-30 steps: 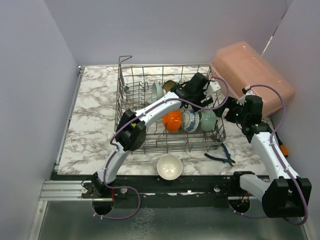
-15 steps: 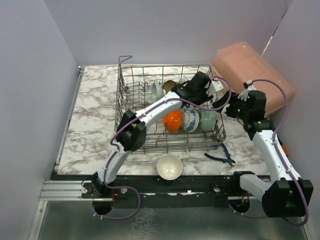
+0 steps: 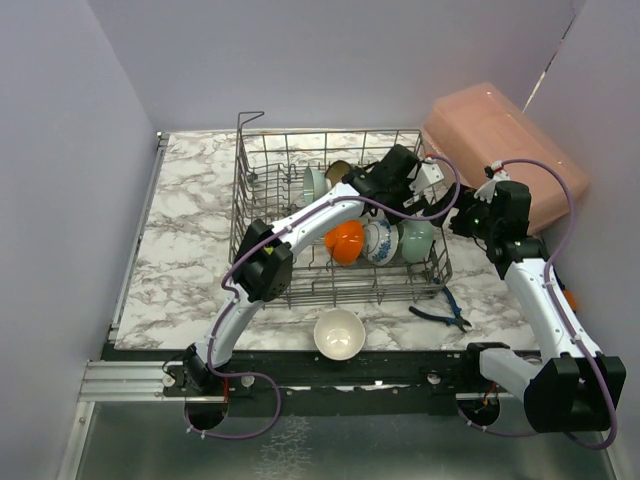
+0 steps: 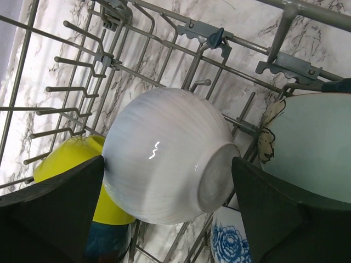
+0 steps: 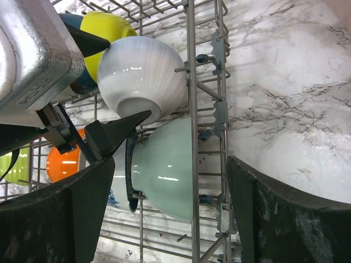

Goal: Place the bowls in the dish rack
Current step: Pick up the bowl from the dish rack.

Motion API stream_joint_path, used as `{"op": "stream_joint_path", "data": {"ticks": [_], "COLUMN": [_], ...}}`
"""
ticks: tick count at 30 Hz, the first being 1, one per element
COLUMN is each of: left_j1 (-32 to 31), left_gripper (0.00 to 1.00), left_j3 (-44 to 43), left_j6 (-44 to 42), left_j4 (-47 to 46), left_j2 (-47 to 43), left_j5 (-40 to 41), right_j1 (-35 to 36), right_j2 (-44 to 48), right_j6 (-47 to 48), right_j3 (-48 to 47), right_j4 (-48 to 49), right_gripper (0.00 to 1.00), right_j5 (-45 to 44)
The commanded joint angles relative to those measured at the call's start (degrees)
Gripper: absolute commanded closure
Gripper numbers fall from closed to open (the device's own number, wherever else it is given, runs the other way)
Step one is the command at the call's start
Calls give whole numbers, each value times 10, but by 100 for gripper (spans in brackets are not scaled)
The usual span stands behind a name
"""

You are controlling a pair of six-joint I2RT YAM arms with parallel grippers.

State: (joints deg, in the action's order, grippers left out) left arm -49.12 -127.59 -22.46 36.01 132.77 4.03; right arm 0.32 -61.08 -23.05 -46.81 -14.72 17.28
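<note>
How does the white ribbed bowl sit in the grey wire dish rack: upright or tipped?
Tipped: the white ribbed bowl lies on its side, foot ring facing sideways.

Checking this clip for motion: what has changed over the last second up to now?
The right gripper rose slightly beside the dish rack, its jaws open and empty. The left gripper stayed in place, open around the white ribbed bowl in the rack. The cream bowl on the table and the pliers did not move.
</note>
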Motion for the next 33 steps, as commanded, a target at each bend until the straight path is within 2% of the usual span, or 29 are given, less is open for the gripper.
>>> {"op": "stream_joint_path", "data": {"ticks": [1,7,13,15,17,20,22,33], "left_j1": [-1,-2,-1,-1,-1,-1,0,13], "left_gripper": [1,11,41,44,40,11,2,1], "left_j3": [-4,-7,-15,-18,-18,-23,-26,-27], "left_j6": [17,16,21,23,27,35,37,59], "left_j4": [11,15,15,15,14,14,15,30], "left_j2": [17,27,20,15,7,-2,-4,18], "left_j5": [-18,-29,-51,-58,-59,-46,-21,3], "right_j1": [0,-1,0,0,0,0,-1,0], "right_j2": [-4,-4,-3,-3,-2,-2,-1,0], "right_j6": [2,2,2,3,3,4,4,3], "right_j3": [-16,-17,-22,-24,-24,-23,-23,-23], "right_j4": [-8,-8,-11,-14,-15,-15,-15,-15], "right_gripper": [13,13,13,13,13,13,13,13], "right_j5": [12,14,15,15,15,15,16,23]}}
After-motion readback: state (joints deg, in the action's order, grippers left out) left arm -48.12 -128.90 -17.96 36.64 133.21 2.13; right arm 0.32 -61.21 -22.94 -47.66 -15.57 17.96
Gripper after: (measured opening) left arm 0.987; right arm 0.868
